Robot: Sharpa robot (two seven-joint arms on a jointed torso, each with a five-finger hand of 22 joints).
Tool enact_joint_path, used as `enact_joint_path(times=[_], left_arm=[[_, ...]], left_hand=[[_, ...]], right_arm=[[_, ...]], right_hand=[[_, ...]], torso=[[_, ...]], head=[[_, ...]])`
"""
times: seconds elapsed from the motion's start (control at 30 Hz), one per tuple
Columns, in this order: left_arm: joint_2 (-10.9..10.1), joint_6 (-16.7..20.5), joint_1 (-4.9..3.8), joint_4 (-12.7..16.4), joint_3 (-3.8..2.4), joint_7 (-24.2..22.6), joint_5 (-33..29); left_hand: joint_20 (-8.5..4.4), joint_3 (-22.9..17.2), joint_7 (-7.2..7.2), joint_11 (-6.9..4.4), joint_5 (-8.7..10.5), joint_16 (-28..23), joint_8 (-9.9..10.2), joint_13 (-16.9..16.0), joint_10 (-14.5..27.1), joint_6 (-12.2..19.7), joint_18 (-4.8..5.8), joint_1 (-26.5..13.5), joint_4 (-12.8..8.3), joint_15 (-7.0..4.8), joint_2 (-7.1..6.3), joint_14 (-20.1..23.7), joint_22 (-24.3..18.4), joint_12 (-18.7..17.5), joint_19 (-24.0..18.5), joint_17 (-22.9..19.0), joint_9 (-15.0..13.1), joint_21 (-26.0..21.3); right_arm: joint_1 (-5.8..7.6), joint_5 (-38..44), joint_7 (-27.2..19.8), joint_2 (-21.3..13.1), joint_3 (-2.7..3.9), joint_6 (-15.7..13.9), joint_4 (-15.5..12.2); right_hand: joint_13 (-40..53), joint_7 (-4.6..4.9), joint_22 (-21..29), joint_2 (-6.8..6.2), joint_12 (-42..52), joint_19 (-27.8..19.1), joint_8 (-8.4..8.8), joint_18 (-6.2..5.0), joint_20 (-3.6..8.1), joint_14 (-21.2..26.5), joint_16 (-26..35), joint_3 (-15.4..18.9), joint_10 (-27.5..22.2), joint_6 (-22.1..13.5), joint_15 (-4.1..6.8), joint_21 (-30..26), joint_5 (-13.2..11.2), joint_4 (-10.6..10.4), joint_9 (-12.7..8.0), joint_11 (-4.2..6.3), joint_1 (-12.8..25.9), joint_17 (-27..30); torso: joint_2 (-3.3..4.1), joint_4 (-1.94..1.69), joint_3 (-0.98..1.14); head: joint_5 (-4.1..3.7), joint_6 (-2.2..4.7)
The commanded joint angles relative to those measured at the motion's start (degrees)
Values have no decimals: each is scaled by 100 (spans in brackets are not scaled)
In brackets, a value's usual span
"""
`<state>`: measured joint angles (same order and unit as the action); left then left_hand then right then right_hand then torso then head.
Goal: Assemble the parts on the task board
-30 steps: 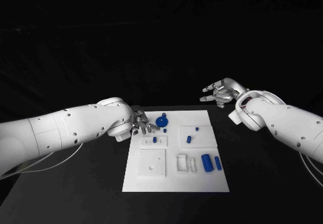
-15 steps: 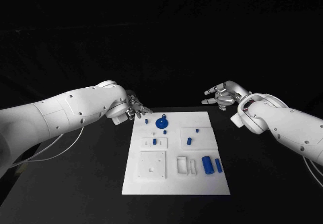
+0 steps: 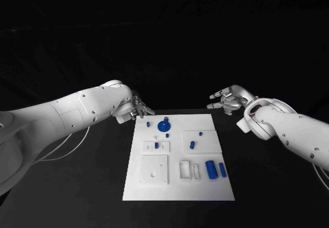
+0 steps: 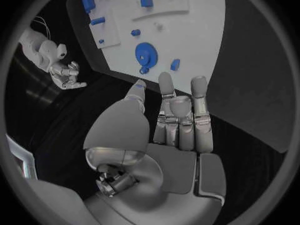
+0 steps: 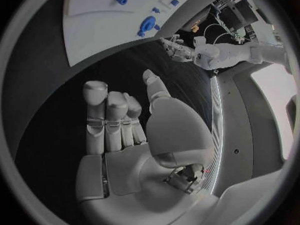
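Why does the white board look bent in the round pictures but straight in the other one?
Head view: the board has straight edges. Left wrist view: a fisheye lens curves the board's edges. Right wrist view: same bending on the board, with a dark frame around the circle.

The white flat task board (image 3: 175, 190) lay in the middle of the black table (image 3: 75, 190). The round blue disc part (image 3: 164, 126) sat on the board's far left part. Two blue cylinder parts (image 3: 215, 169) lay side by side on its near right part. The left hand (image 3: 139, 108) was off the board's far left corner, and the right hand (image 3: 226, 100) off its far right corner.
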<state>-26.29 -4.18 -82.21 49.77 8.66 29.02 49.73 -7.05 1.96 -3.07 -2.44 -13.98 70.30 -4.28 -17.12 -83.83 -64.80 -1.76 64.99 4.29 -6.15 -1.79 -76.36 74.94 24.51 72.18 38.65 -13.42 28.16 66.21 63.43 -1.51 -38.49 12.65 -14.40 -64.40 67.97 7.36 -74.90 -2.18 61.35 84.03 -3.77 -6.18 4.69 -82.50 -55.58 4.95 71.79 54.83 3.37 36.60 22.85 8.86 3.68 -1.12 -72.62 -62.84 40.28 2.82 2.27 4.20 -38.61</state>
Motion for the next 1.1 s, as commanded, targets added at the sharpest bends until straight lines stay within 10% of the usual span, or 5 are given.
enact_joint_path(times=[0.03,0.67,1.1], left_arm=[[75,-501,37,-127,0,-164,209],[201,-696,141,-495,4,-164,224],[223,-810,207,-543,21,-172,205]], left_hand=[[0,-19,-6,36,56,33,4,-5,-271,55,-32,-47,24,20,-42,-23,107,26,22,4,6,22],[4,-82,-5,38,125,48,-3,-13,-271,59,-43,-69,124,21,-83,-5,104,18,12,-29,-19,41],[-11,105,27,30,-19,88,4,-16,-274,-54,-26,-15,-167,7,275,-15,105,51,6,-11,-63,63]], right_arm=[[-1,59,-15,-6,4,-18,-22],[-1,68,-18,-5,13,-33,-21],[-1,68,-18,6,14,-26,-14]], right_hand=[[-5,-14,-343,28,-29,287,21,-102,-38,29,23,-8,-42,-22,-11,-12,31,-23,-1,12,-1,6],[-6,-14,-341,26,-30,288,21,-103,-38,27,22,-11,-40,-22,-11,-17,32,-24,-1,13,-3,4],[-11,-15,-336,26,-30,289,20,-103,-37,21,25,-21,-37,-8,-9,-12,35,-34,0,14,-1,2]], torso=[[45,27,-6],[59,43,-5],[67,45,-5]], head=[[-5,9],[21,25],[2,30]])
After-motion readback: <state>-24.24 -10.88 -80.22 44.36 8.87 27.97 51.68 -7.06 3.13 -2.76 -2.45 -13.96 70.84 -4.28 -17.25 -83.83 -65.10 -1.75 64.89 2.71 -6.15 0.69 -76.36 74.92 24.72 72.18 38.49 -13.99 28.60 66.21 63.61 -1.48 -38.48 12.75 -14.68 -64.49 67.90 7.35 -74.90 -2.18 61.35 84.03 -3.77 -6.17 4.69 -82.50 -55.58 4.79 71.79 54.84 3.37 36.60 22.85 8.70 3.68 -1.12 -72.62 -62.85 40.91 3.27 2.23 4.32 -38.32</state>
